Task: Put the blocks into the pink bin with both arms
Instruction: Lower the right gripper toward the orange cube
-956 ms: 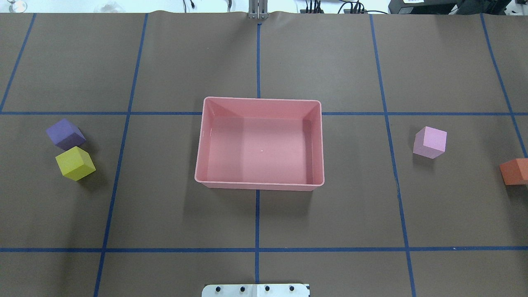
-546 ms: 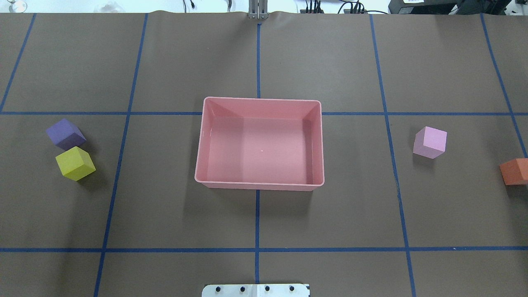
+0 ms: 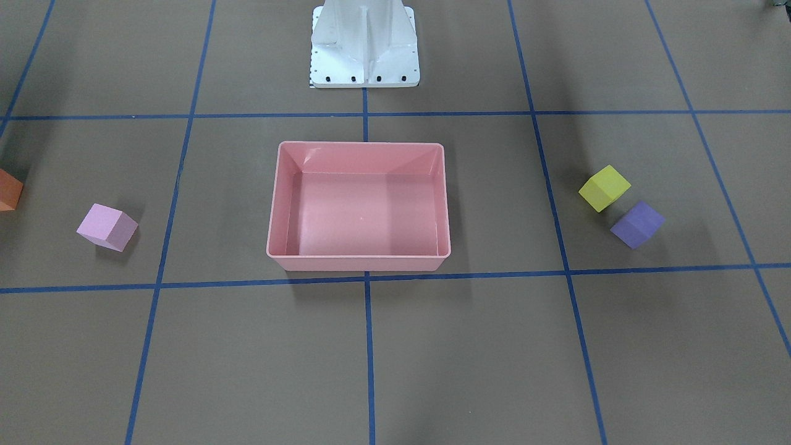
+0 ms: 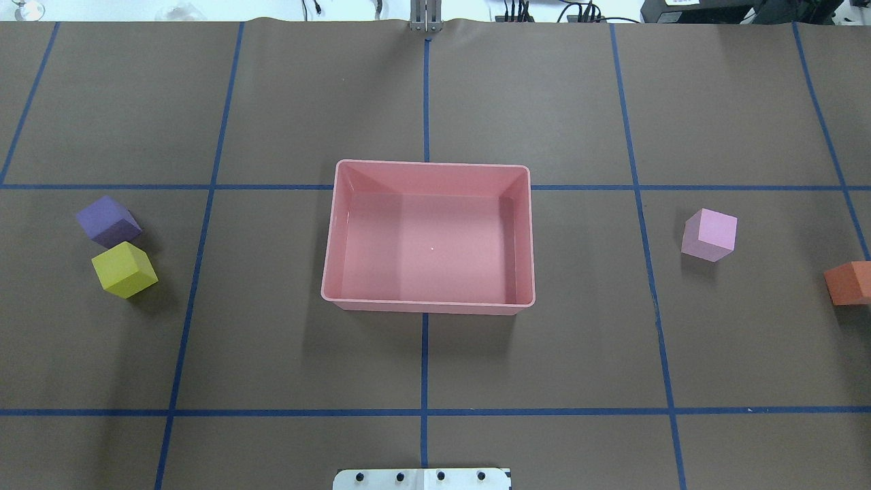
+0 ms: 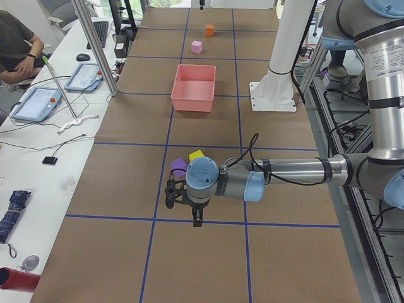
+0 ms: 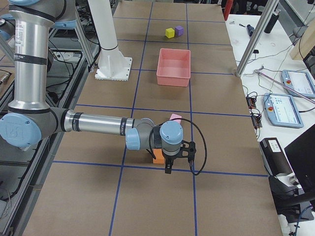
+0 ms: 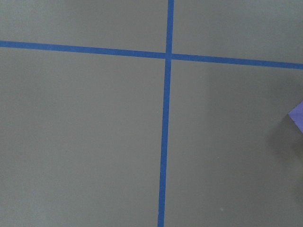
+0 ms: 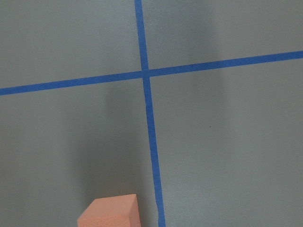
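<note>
The pink bin (image 4: 429, 163) sits empty at the table's middle. To its left in the overhead view lie the purple block (image 4: 107, 220) and the yellow block (image 4: 124, 269), close together. On the other side are the light pink block (image 4: 710, 235) and, at the frame's edge, the orange block (image 4: 848, 282). My left gripper (image 5: 189, 211) shows only in the exterior left view, hanging above the table beside the purple block (image 5: 178, 166). My right gripper (image 6: 174, 162) shows in the exterior right view, above the orange block (image 6: 157, 157). Both are open.
The white pedestal base (image 3: 364, 43) stands behind the bin. Blue tape lines (image 4: 424, 361) grid the brown table cover. A person (image 5: 16, 47) sits at a side desk with tablets (image 5: 38, 101) beyond the table's far edge.
</note>
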